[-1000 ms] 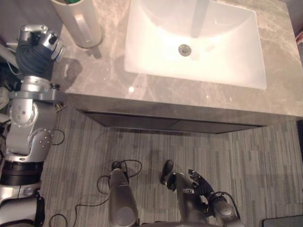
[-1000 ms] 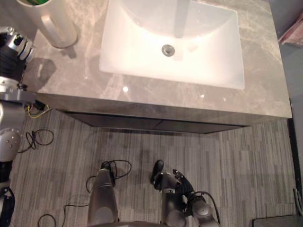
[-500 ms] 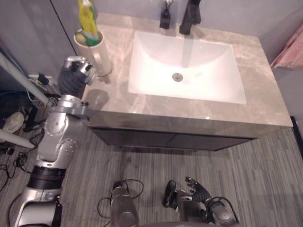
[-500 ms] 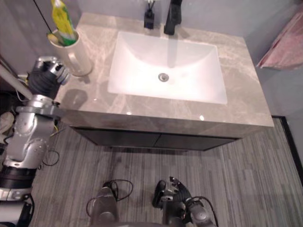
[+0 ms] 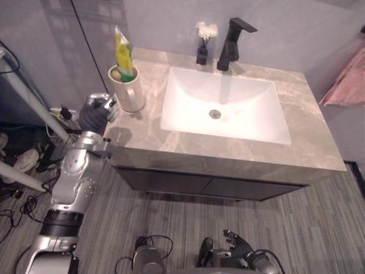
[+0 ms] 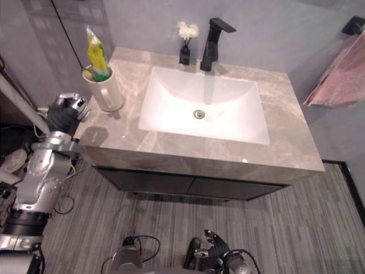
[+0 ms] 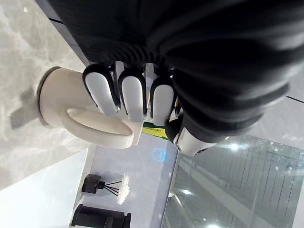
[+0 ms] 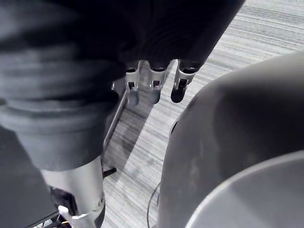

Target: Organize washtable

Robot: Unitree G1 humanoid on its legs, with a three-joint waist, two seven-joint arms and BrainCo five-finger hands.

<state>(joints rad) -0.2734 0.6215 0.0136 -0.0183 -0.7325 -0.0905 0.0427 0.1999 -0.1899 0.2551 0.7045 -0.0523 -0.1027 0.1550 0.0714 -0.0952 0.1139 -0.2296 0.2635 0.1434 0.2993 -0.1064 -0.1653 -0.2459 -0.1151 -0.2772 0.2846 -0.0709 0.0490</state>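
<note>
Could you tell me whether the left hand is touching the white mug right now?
Cannot tell. In the left wrist view the left hand overlaps the white mug, and both eye views place them close without a clear gap or contact.

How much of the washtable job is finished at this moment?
Done, it seems: the tube stands in the cream mug on the counter. In hand: nothing; the left hand is curled beside the mug, the right hand hangs open near the floor. Left: probably little.
</note>
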